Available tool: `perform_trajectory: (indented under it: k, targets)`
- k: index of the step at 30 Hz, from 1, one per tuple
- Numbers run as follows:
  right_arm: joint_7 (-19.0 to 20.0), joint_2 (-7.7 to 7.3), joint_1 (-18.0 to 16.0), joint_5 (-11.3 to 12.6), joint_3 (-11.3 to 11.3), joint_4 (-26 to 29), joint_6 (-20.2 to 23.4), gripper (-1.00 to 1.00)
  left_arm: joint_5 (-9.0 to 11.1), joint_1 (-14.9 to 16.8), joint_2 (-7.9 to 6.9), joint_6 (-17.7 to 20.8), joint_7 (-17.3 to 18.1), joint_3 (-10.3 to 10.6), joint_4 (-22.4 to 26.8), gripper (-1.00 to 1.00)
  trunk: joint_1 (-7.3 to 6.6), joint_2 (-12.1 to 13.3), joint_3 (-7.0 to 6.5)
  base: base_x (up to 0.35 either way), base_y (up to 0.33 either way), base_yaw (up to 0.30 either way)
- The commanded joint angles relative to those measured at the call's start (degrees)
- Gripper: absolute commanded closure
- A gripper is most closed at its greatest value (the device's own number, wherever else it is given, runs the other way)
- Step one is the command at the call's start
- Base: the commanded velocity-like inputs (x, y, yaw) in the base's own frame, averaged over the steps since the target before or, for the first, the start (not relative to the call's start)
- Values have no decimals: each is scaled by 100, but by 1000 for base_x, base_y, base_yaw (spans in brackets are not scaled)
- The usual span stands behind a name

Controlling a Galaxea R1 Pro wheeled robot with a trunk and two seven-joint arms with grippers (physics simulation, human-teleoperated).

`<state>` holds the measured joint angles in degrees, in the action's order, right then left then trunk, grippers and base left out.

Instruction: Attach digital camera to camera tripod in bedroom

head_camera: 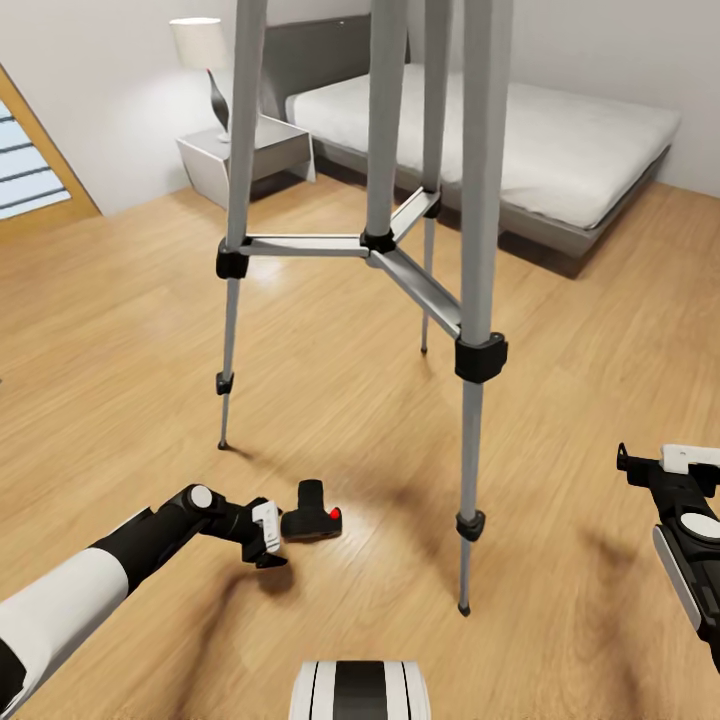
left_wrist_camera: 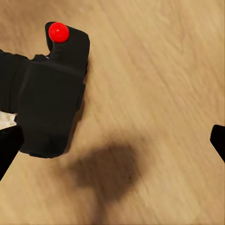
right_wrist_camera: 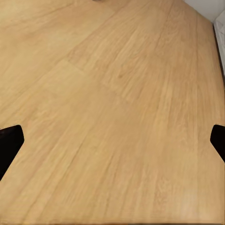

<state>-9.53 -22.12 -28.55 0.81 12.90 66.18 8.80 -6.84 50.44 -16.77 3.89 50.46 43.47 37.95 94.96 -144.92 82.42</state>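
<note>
The digital camera [head_camera: 312, 522], small and black with a red button, lies on the wood floor near the tripod's feet. My left gripper [head_camera: 268, 537] hovers low right beside it, open. In the left wrist view the digital camera [left_wrist_camera: 51, 103] sits close to one fingertip [left_wrist_camera: 8, 147], and the left gripper [left_wrist_camera: 112, 145] holds nothing. The camera tripod [head_camera: 385, 240] stands in front of me on silver legs with black joints; its head is out of view above. At the far right my right gripper [head_camera: 642, 466] is raised and open. The right gripper [right_wrist_camera: 112, 145] looks down on bare floor.
A low grey bed [head_camera: 560, 150] with a white mattress stands behind the tripod. A grey nightstand [head_camera: 245, 155] with a lamp [head_camera: 205, 50] is at the back left. The nearest tripod leg [head_camera: 470, 520] stands between my arms. My base [head_camera: 360, 690] shows at the bottom.
</note>
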Motion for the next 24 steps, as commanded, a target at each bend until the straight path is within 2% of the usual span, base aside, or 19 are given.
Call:
perform_trajectory:
  k: [1,12,18,24]
  targets:
    - [-22,-2,-1,7,-7,9,34,-100,-2,3,-5,41,11,13,15,-100,1,-3,27,0,0,0]
    - [-22,-2,-1,7,-7,9,34,-100,-2,46,-122,41,8,5,121,-100,30,-18,271,0,0,0]
    - [-22,-2,-1,7,-7,9,34,-100,-2,125,-287,46,14,4,255,-100,45,-26,404,0,0,0]
    - [-22,-2,-1,7,-7,9,34,-100,-2,148,-437,49,16,3,414,-100,45,-26,404,0,0,0]
